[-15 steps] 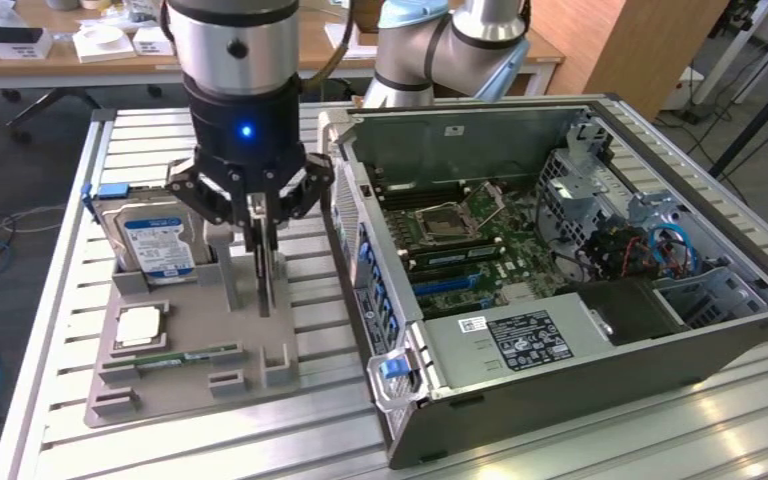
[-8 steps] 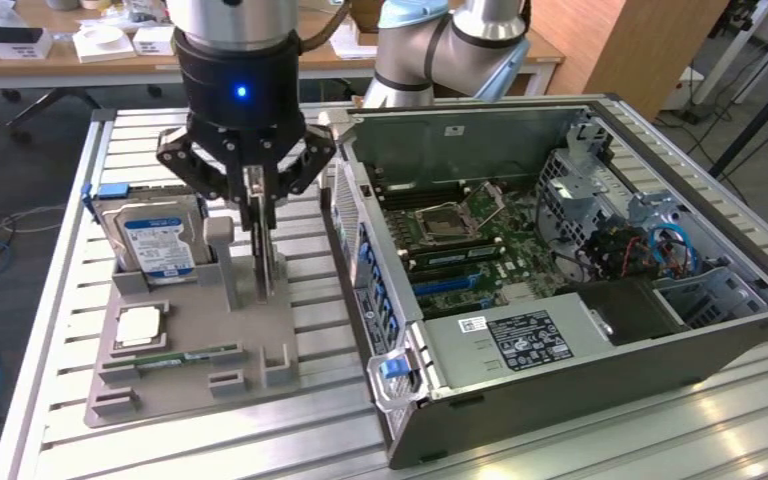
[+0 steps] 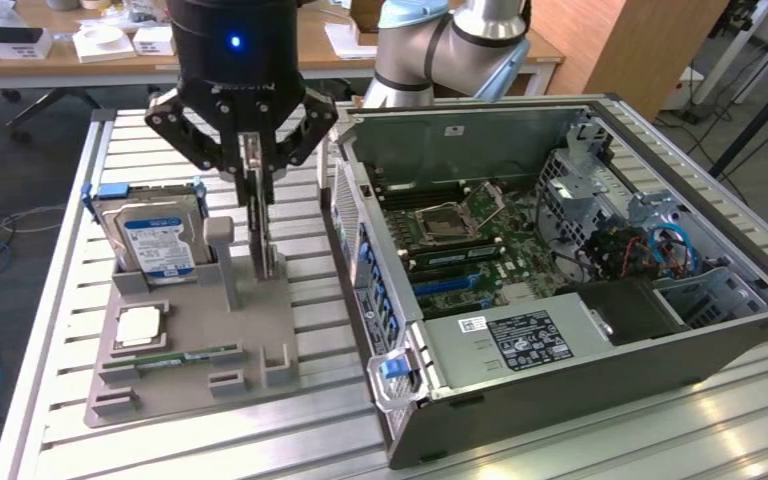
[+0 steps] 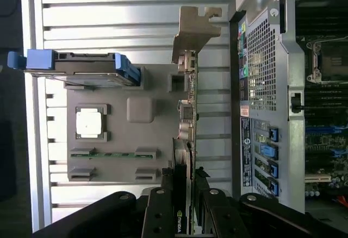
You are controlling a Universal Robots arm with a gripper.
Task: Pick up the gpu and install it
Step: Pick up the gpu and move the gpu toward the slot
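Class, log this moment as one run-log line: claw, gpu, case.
claw: shut on gpu | gpu: upright on edge at grey holder | computer case: open, gpu not installed

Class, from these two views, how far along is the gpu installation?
Done: the gripper clamps the gpu on edge. In hand: it stands at the grey holder. Left: it is not yet in the open computer case, whose blue slots are empty.
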